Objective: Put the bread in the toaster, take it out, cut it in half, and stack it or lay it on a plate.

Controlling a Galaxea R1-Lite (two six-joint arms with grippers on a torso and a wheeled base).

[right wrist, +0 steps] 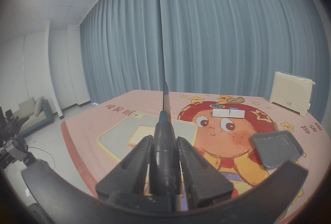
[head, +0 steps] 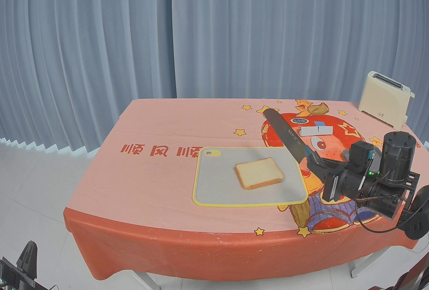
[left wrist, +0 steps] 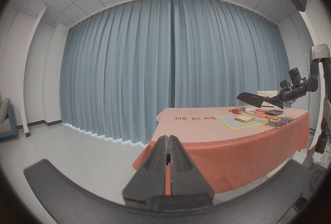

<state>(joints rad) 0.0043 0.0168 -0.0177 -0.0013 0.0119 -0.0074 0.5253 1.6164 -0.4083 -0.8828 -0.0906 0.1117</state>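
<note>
A whole slice of bread (head: 259, 172) lies flat on the grey, yellow-rimmed cutting board (head: 214, 183) in the middle of the table. My right gripper (head: 322, 166) is shut on the dark handle of a knife (head: 286, 134). The blade hangs in the air over the board's far right corner, pointing away and to the left, clear of the bread. In the right wrist view the knife (right wrist: 165, 104) runs straight out from the gripper (right wrist: 164, 142) to the right of the bread (right wrist: 141, 133). My left gripper (left wrist: 168, 152) is shut and empty, low and off the table's near left side.
The cream toaster (head: 385, 99) stands at the far right corner. A dark grey plate (right wrist: 276, 144) lies right of the board, beside my right arm. A small white block (head: 316, 129) sits behind the board. The table's left half is bare cloth.
</note>
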